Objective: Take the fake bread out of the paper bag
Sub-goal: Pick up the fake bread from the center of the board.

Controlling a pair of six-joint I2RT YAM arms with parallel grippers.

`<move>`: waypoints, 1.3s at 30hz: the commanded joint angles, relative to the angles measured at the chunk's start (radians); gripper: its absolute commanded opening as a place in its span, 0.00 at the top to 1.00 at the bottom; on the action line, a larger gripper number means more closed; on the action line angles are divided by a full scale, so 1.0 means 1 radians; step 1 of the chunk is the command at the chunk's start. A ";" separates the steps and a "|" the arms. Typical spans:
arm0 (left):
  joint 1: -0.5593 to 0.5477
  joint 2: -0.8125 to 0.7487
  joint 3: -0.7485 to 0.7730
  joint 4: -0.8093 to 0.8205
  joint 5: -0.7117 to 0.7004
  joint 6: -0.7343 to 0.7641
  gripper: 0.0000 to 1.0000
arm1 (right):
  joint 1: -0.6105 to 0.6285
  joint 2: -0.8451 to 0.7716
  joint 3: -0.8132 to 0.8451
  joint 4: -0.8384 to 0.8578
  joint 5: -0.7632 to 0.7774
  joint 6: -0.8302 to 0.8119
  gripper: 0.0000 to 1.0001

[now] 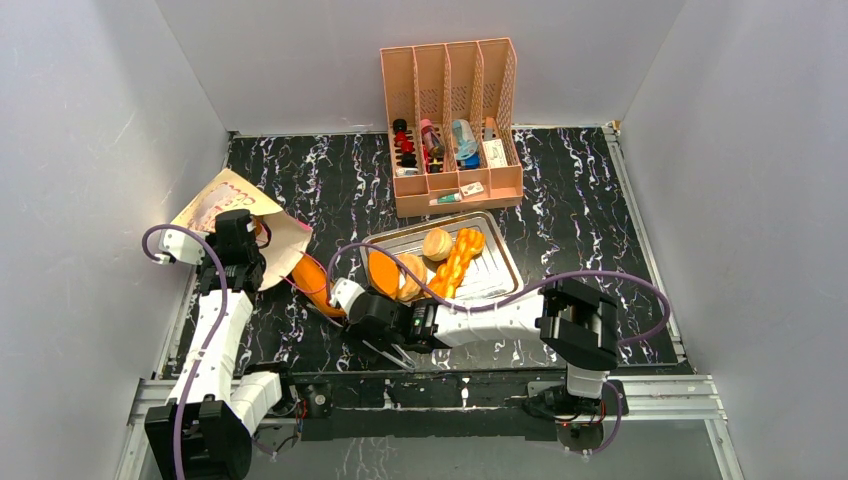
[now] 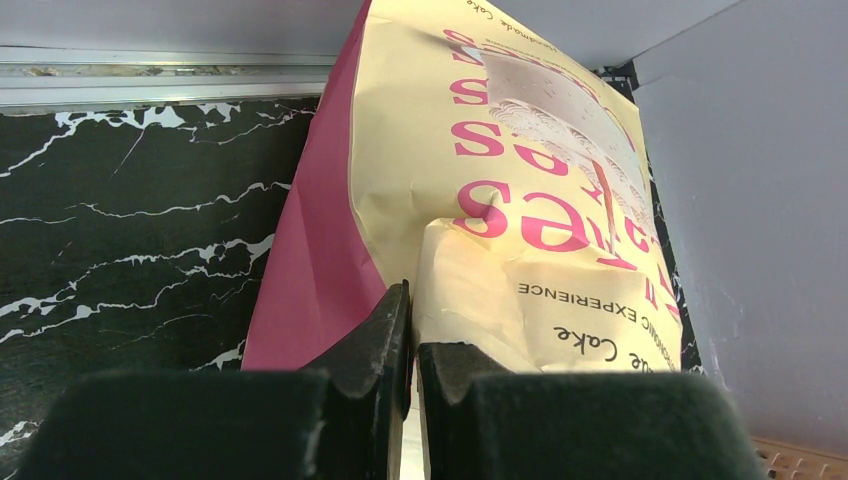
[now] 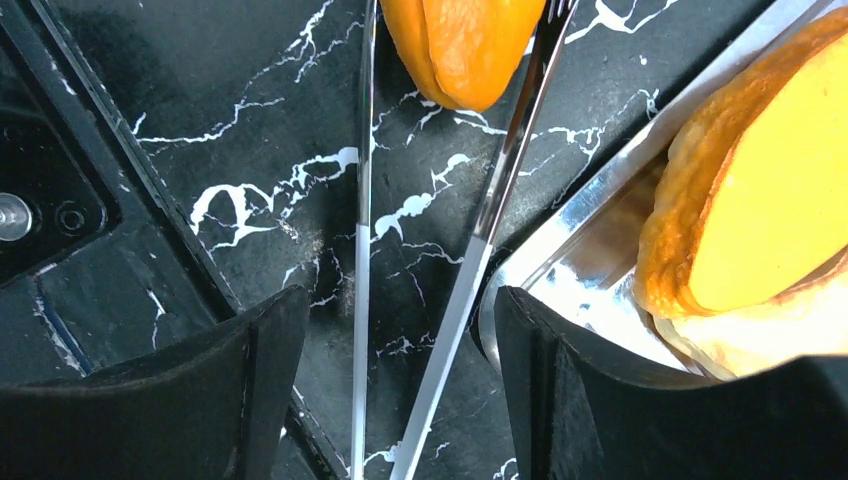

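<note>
Tongs (image 3: 489, 215) of thin polished metal lie between the black fingers of the right gripper (image 3: 400, 300). The fingers are spread wide and grip nothing, and dark tabletop shows beside the tongs' 2 arms. The tong tips flank a smooth, glossy orange fake bread loaf (image 3: 465, 40). It lies on the black, white-veined marble-look table (image 1: 580, 200), left of centre in the overhead view. A shiny rectangular metal tray (image 1: 492, 280) sits just right of the loaf, its rim close beside the right fingers. The tray carries more fake breads, among them a round bun (image 1: 437, 243) and a braided orange twist (image 1: 456, 262). At top centre stands a peach plastic slotted organizer (image 1: 450, 75), its 4 compartments holding small items. At the left edge, by the white wall, a cream-tan paper bag (image 2: 430, 170) with magenta side panels lies creased on its side, its mouth just beside the loaf. The left gripper (image 2: 413, 325) is clamped tight on a fold of the bag's paper.
</note>
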 commanded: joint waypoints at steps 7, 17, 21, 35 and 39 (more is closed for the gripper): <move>0.006 -0.028 0.013 -0.010 0.026 0.014 0.95 | 0.002 0.053 -0.019 0.115 -0.015 -0.016 0.33; 0.008 -0.033 0.012 -0.008 0.026 0.023 0.95 | 0.001 0.094 -0.045 0.161 0.007 -0.022 0.33; 0.008 -0.035 0.012 -0.008 0.026 0.028 0.95 | 0.001 0.108 -0.050 0.170 -0.014 -0.026 0.41; 0.013 -0.048 0.023 -0.021 0.014 0.030 0.94 | 0.000 0.081 -0.070 0.171 -0.021 0.035 0.86; 0.014 -0.051 0.033 -0.031 0.011 0.018 0.93 | 0.002 0.023 -0.087 0.132 -0.030 0.063 0.95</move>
